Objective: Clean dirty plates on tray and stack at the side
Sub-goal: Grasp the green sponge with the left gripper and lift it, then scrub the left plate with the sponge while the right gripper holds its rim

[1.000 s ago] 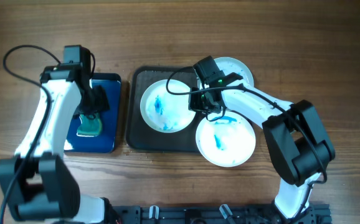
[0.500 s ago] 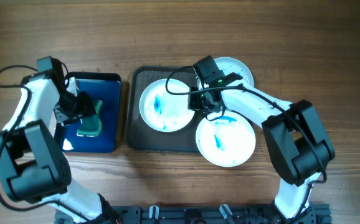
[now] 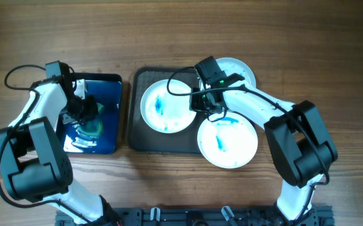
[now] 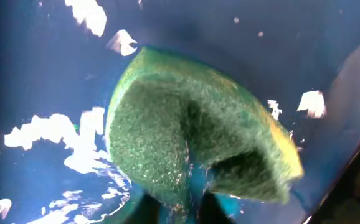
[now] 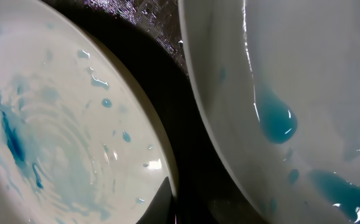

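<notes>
Three white plates carry blue-teal smears. One plate (image 3: 167, 105) lies on the dark tray (image 3: 139, 139). A second plate (image 3: 227, 139) overlaps the tray's right front corner, and a third plate (image 3: 238, 68) sits behind it, partly hidden by my right arm. My right gripper (image 3: 210, 108) is shut and low between the first two plates. In the right wrist view its fingers (image 5: 166, 202) rest by the left plate's (image 5: 55, 124) rim, beside the other plate (image 5: 304, 93). My left gripper (image 3: 83, 115) is shut on a green sponge (image 4: 186, 137) over the blue tray (image 3: 109, 88).
The glossy blue tray (image 4: 37, 62) is wet, with bright reflections around the sponge (image 3: 92, 127). It stands left of the dark tray, with a narrow strip of wooden table (image 3: 181, 31) between them. Cables loop off both arms.
My left gripper has come down over the blue tray and shut on the green sponge, which is now squeezed between its fingers. The right arm and the plates have not moved.
</notes>
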You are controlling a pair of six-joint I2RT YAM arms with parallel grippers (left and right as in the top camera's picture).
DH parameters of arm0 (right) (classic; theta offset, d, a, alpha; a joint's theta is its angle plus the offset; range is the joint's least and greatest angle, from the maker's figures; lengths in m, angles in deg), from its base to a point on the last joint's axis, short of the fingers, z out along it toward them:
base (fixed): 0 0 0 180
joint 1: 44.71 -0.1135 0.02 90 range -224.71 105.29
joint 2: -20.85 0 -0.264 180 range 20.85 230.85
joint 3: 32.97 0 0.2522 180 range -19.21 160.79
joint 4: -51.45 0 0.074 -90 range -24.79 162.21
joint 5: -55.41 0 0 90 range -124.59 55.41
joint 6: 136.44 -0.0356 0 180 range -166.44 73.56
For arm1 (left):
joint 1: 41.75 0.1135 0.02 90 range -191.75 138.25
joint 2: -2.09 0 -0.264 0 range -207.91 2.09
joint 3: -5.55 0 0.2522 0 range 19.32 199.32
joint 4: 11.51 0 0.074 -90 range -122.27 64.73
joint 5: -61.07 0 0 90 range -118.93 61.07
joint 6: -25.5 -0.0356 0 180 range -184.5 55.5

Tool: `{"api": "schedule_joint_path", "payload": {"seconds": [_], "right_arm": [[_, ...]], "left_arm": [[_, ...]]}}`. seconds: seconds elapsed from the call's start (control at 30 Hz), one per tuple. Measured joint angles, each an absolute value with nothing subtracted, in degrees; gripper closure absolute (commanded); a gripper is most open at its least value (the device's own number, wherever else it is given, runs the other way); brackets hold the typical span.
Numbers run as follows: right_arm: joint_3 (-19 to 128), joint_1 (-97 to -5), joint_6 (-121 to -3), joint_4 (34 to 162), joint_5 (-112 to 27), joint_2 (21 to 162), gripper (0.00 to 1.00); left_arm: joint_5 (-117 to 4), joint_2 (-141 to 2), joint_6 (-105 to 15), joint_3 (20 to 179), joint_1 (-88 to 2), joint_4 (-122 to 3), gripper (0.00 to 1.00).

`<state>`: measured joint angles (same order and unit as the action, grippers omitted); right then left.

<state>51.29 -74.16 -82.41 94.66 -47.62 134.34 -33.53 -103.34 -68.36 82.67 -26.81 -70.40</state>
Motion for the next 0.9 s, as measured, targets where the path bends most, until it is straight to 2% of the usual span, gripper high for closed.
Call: {"api": "schedule_joint_path", "payload": {"seconds": [0.13,0.27,0.37,0.47,0.67,0.9], "right_arm": [[51.3,-74.2,-82.4,94.0,-47.7,134.4,0.96],[51.3,-74.2,-82.4,93.3,-47.9,134.6,0.96],[51.3,-74.1,-82.4,93.0,-48.0,134.7,0.96],[51.3,-74.2,-82.4,92.9,-48.0,134.7,0.96],[51.3,-74.2,-82.4,93.0,-48.0,134.7,0.96],[51.3,-74.2,-82.4,93.0,-48.1,134.7,0.96]], "left_arm": [[-33.9,-103.3,-67.6,82.7,-26.8,-71.0,0.96],[-36.6,-102.5,-67.2,84.9,-26.8,-79.2,0.96],[-39.6,-99.7,-65.5,90.7,-27.2,-84.7,0.96],[-44.1,-94.6,-63.7,95.4,-29.9,-85.0,0.96],[-48.7,-95.3,-53.2,95.9,-46.1,-76.6,0.96],[-40.6,-107.3,-39.4,95.9,-58.7,-72.3,0.96]]}}
